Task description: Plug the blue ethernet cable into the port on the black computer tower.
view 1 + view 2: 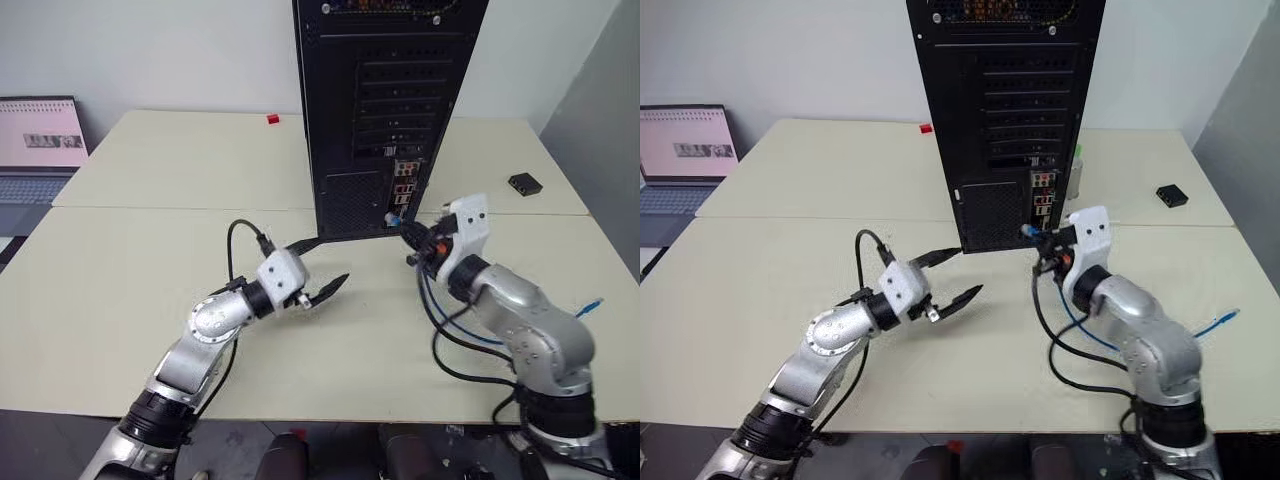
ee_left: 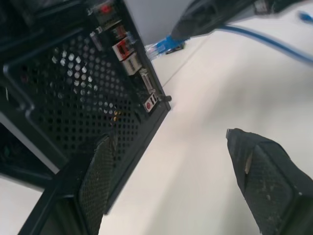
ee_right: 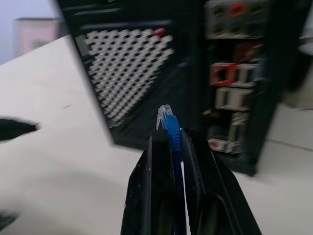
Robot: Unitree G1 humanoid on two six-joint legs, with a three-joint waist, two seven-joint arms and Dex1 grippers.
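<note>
My right gripper (image 3: pixel 168 147) is clamped on the blue cable (image 3: pixel 171 128), plug leading, long axis aimed at the tower (image 1: pixel 385 110). The port strip (image 3: pixel 234 93) sits at two o'clock from the plug. Left gripper (image 1: pixel 322 270) hangs open, farther off.

Right tool (image 1: pixel 408 238) holds blue ethernet cable (image 1: pixel 465 325) near black computer tower (image 1: pixel 385 110); left tool (image 1: pixel 322 268) spread.

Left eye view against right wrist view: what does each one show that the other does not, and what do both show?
Left eye view: small black box, tiny red block.

Right wrist view: clear plastic plug protruding beyond the right gripper's black fingers, apart from the tower.

Both: thin blue ethernet cable, tall black metal computer tower, its strip of coloured connectors, pale table, open laptop, fingertips of the open left gripper.
</note>
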